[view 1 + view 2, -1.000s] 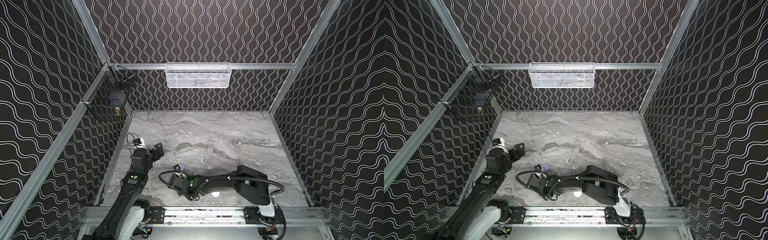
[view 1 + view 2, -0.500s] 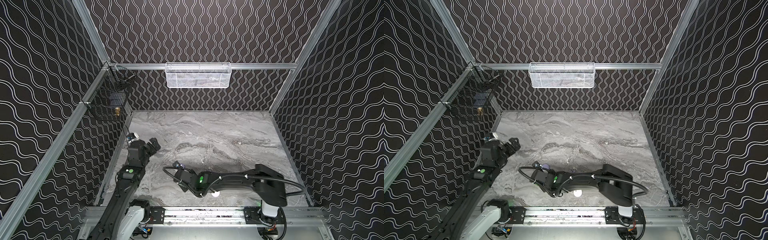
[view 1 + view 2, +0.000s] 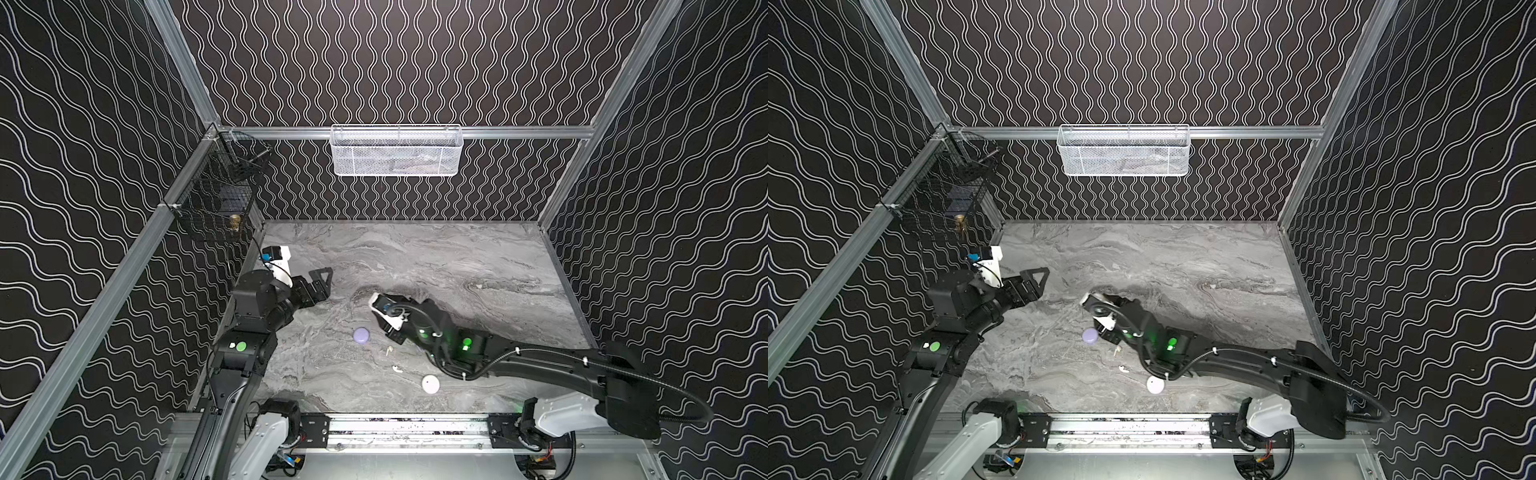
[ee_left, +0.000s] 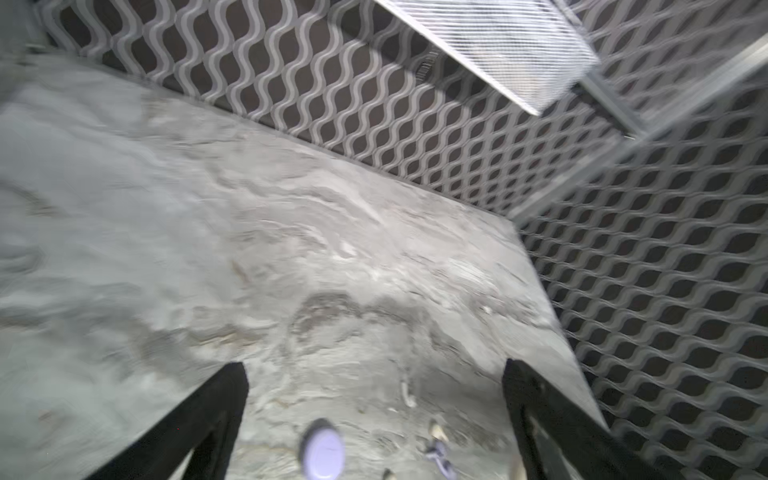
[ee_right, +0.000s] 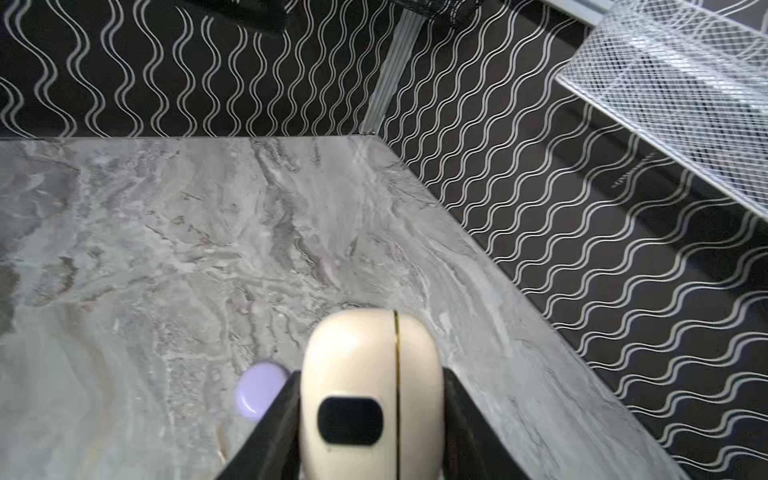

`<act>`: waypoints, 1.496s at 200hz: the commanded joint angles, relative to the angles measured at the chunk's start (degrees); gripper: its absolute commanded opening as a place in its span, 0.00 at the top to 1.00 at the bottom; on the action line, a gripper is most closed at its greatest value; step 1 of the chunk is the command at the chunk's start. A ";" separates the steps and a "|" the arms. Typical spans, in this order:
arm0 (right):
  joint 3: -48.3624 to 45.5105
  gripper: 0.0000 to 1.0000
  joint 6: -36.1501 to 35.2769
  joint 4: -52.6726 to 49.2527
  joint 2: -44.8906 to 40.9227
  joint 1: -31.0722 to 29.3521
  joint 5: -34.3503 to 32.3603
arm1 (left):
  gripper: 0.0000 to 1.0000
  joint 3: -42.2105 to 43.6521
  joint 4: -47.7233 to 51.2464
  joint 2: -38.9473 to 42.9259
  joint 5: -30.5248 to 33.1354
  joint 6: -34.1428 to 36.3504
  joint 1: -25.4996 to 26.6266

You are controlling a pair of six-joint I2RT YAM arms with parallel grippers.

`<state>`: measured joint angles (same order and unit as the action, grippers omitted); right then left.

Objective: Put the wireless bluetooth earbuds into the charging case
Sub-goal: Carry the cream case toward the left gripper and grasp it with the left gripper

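Right wrist view is showing the right jaws clenching the cream charging case, likely steadying it; the left jaws are hanging wide, empty, free for the near earbuds.

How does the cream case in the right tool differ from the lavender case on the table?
The cream case carries a dark oval patch; the lavender case shows none. The cream case is clamped in the right tool; the lavender case lies free on the table. The cream case is held on edge, seam showing; the lavender case lies flat. Both are rounded pebbles and look shut.
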<state>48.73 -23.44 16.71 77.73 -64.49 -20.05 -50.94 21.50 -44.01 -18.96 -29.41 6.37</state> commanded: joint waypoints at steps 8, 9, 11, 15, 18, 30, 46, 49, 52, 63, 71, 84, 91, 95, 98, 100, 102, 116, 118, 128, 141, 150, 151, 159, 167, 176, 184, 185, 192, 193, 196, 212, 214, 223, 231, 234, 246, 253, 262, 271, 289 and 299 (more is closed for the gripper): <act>-4.83 0.84 -7.09 9.71 -4.85 2.55 4.84 | 0.01 1.72 -11.56 -4.08 -20.57 -1.35 0.11; -4.98 0.83 -7.25 9.86 -4.91 2.58 4.89 | 0.01 1.85 -11.96 -4.21 -20.84 -1.57 0.17; -5.25 0.83 -7.52 10.10 -5.19 2.78 4.99 | 0.01 2.13 -12.81 -4.50 -21.49 -1.93 0.27; -5.67 0.83 -8.12 10.76 -5.57 3.04 5.21 | 0.01 2.85 -14.52 -4.80 -22.50 -2.65 0.49; -6.01 0.83 -8.60 11.26 -5.86 3.19 5.30 | 0.01 3.30 -15.82 -4.88 -23.07 -3.04 0.68; -7.25 0.82 -11.21 13.76 -6.16 3.72 4.62 | 0.01 4.80 -19.11 -4.77 -24.46 -2.78 1.67; -8.01 0.83 -14.51 16.23 -6.19 3.93 3.07 | 0.01 5.94 -19.91 -3.79 -20.70 -1.59 4.02; -8.15 0.83 -15.01 16.76 -6.19 4.01 2.78 | 0.01 6.08 -20.07 -3.68 -20.24 -1.43 4.62; -8.21 0.84 -15.49 17.07 -6.19 4.02 2.62 | 0.01 6.19 -20.09 -3.57 -19.71 -1.10 5.14; -8.45 0.85 -16.65 17.75 -6.51 4.02 2.22 | 0.03 7.19 -21.18 -3.22 -19.74 -0.11 7.07; -8.69 0.85 -17.20 18.09 -6.91 3.98 2.46 | 0.06 8.13 -22.12 -2.94 -20.22 0.59 8.64; -9.12 0.85 -17.58 18.32 -7.68 4.02 3.45 | 0.12 9.85 -23.47 -2.83 -19.99 1.27 11.38; -9.24 0.85 -17.60 18.15 -8.12 4.02 4.19 | 0.13 10.67 -24.01 -3.09 -19.87 1.65 12.77; -9.27 0.85 -17.41 17.90 -8.35 4.02 4.56 | 0.15 10.80 -23.92 -3.45 -19.95 2.03 13.36; -9.27 0.85 -17.33 17.75 -8.67 4.02 4.82 | 0.16 10.84 -23.69 -3.67 -20.04 2.35 13.76; -9.27 0.85 -17.31 17.50 -8.83 4.02 5.00 | 0.17 10.90 -23.54 -3.84 -20.06 2.52 13.98; -9.27 0.85 -17.33 17.31 -8.94 4.02 5.28 | 0.18 10.91 -23.35 -4.03 -20.19 2.62 14.21; -9.51 0.85 -17.08 16.60 -9.57 3.94 6.55 | 0.24 11.03 -22.91 -4.77 -20.59 3.10 15.82; -9.53 0.85 -17.08 16.60 -9.61 3.93 6.64 | 0.25 11.01 -22.90 -4.86 -20.50 3.12 16.05; -9.53 0.85 -16.81 16.39 -9.70 3.93 7.24 | 0.25 11.18 -22.96 -4.69 -20.04 3.10 17.30; -9.28 0.85 -16.64 16.01 -9.38 3.77 7.51 | 0.25 11.21 -22.57 -4.26 -19.34 3.37 18.67; -9.22 0.85 -16.64 15.90 -9.11 3.68 7.39 | 0.25 11.20 -22.00 -3.92 -19.09 3.69 19.24; -9.20 0.85 -16.64 15.90 -9.06 3.68 7.39 | 0.25 11.16 -21.92 -3.91 -19.09 3.72 19.31; -9.26 0.86 -16.71 16.19 -8.71 3.66 7.35 | 0.25 11.09 -21.42 -3.64 -18.87 3.84 19.73; -9.17 0.86 -16.85 16.29 -8.41 3.47 7.31 | 0.26 11.20 -21.48 -3.53 -18.72 3.87 20.08; -8.69 0.86 -16.98 16.09 -8.05 3.27 7.17 | 0.28 11.45 -21.56 -3.67 -18.89 3.70 20.47; -8.33 0.86 -16.95 15.84 -7.85 2.86 7.09 | 0.29 11.42 -21.52 -4.06 -19.29 3.66 20.90; -8.32 0.86 -16.92 15.82 -7.81 2.82 7.11 | 0.30 11.36 -21.55 -4.15 -19.33 3.66 20.93; -8.13 0.86 -17.06 15.81 -7.67 2.47 7.05 | 0.31 11.36 -21.51 -4.52 -19.48 3.67 21.33; -8.08 0.86 -17.07 15.81 -7.68 2.41 7.09 | 0.32 11.29 -21.50 -4.60 -19.42 3.71 21.41; -8.04 0.86 -17.21 15.88 -7.54 2.24 7.08 | 0.32 11.20 -21.39 -4.86 -19.41 3.78 21.60; -8.12 0.86 -17.59 16.80 -7.38 1.71 7.21 | 0.38 10.70 -20.58 -6.04 -18.21 4.13 22.57; -8.12 0.86 -17.64 16.91 -7.41 1.73 7.17 | 0.39 10.62 -20.48 -6.14 -18.11 4.15 22.62; -7.97 0.87 -17.73 17.10 -7.25 1.56 7.09 | 0.43 10.34 -20.31 -6.59 -17.69 4.15 23.10; -7.71 0.87 -17.79 17.11 -7.11 1.52 7.02 | 0.44 10.24 -20.42 -6.92 -17.53 4.03 23.45; -7.61 0.87 -17.78 17.14 -7.07 1.43 7.04 | 0.44 10.22 -20.54 -7.03 -17.58 3.95 23.65; -7.27 0.87 -17.74 16.96 -6.84 1.38 7.66 | 0.48 9.92 -20.80 -7.45 -17.60 3.90 23.98; -7.16 0.88 -17.80 17.11 -6.67 1.38 8.05 | 0.52 9.55 -20.71 -7.62 -17.52 3.92 24.25; -7.16 0.88 -18.00 17.72 -6.42 1.34 8.04 | 0.63 9.23 -20.58 -7.83 -17.25 3.79 24.45; -7.24 0.88 -18.09 18.43 -6.20 1.27 7.94 | 0.67 9.02 -20.54 -8.00 -17.45 3.80 24.76; -7.33 0.88 -18.53 19.77 -5.76 1.28 7.79 | 0.67 8.72 -21.05 -8.11 -18.19 3.57 25.47; -7.25 0.88 -18.58 20.25 -5.38 1.31 7.53 | 0.67 8.43 -20.65 -8.04 -17.91 3.70 25.83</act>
<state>40.91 -41.04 31.79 71.72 -63.05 -13.04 -41.54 1.41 -52.10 -35.27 -26.63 31.29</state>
